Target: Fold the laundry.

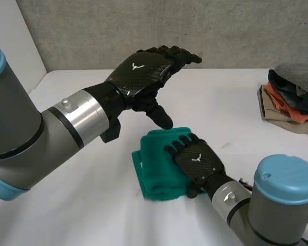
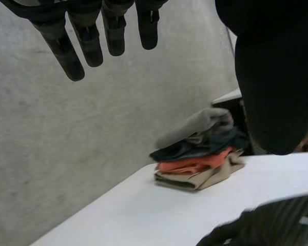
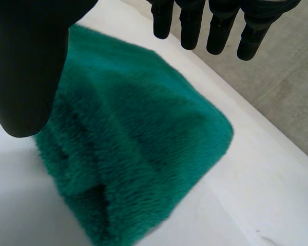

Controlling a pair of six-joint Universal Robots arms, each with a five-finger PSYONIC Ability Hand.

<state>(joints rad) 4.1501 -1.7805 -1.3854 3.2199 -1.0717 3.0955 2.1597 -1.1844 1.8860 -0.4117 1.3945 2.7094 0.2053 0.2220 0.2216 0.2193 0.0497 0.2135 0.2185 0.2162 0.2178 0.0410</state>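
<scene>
**Right hand** (image 1: 197, 160): open, with fingers (image 3: 218, 31) straight and thumb spread. It lies palm-down over the green cloth (image 1: 156, 171) and pinches nothing. Whether the palm presses down or merely rests on the pile cannot be told. Probable purpose: to flatten the bundle and stop its layers springing apart.

**Left hand** (image 1: 143, 72): open and empty, with fingers (image 2: 87, 46) extended. It is held in the air above the table (image 1: 66, 210), beyond the cloth and apart from it. Probable purpose: held clear so the other hand can work the cloth alone.

**Green cloth:** plush and towel-like, folded into a compact, thick rectangle. Its layered edges show on the side by the right hand's thumb. It lies on the near middle of the table, under the right hand. Judged to be at or near its last fold.

**Stack of folded garments** (image 1: 292, 95): grey on top, then dark blue, orange, and beige at the bottom. It stands at the table's far right, near the wall (image 1: 143, 25) and well apart from the cloth. Probable purpose: a holding place for finished items, where the green cloth would likely go next.

**Markings:** a small white emblem (image 1: 137, 66) on the back of each hand, winged or horned in shape, with no lettering. No label, tag or writing can be read on the cloth or the garments.
</scene>
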